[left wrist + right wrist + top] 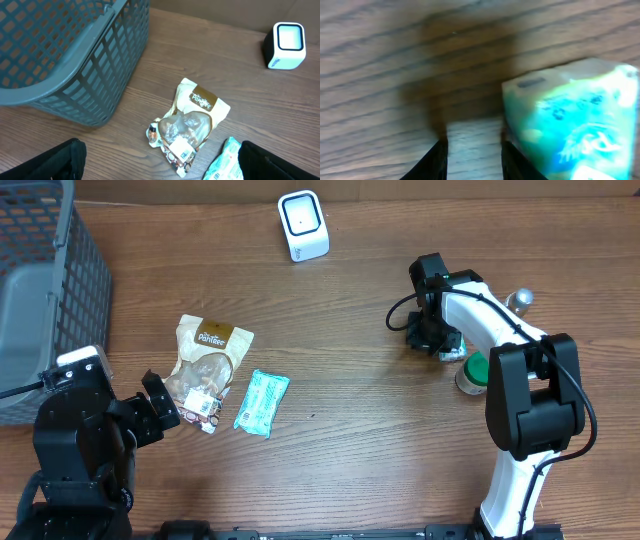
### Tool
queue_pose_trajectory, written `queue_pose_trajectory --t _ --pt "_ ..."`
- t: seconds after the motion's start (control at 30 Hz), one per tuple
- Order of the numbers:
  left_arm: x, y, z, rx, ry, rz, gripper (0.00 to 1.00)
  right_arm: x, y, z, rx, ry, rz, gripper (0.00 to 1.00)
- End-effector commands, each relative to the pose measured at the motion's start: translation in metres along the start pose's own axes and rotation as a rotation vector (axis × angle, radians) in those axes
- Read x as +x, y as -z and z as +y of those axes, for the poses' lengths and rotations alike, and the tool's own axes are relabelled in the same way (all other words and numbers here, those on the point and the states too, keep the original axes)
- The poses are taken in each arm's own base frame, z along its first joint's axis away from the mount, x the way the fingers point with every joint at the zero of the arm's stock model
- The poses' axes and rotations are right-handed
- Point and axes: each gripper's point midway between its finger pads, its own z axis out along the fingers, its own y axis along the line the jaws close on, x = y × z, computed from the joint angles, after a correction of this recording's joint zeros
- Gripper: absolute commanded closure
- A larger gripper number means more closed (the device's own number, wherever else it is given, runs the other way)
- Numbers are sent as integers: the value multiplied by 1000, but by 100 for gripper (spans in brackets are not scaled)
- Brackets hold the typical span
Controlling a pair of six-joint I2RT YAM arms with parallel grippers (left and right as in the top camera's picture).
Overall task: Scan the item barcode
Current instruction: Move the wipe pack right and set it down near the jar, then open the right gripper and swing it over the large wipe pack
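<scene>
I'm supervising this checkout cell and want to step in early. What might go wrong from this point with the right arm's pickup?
1. The right gripper has bare table between its fingers. The teal-green pack lies beside them, so closing would likely catch nothing or shove it.
2. A round green-topped item stands close by the arm and may get knocked.
3. The scanner sits well away, so a weak grip could drop en route.

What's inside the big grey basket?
Nothing shows inside the grey basket, only its own mesh walls and floor. Part of it runs off the edge in every view, so that bit can't be seen.
</scene>
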Motion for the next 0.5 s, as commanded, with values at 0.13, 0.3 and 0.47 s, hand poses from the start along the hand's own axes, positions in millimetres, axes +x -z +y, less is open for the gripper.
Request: queue_pose_trajectory --t 0.13,0.3,0.47 --pt "-2 2 3 -12 9 -12 1 37 11 89 -363 89 120 66" --pt "-2 2 3 -12 8 -12 0 68 23 139 -466 193 167 60" --pt "-2 2 3 -12 9 -12 1 102 29 180 -475 296 173 53"
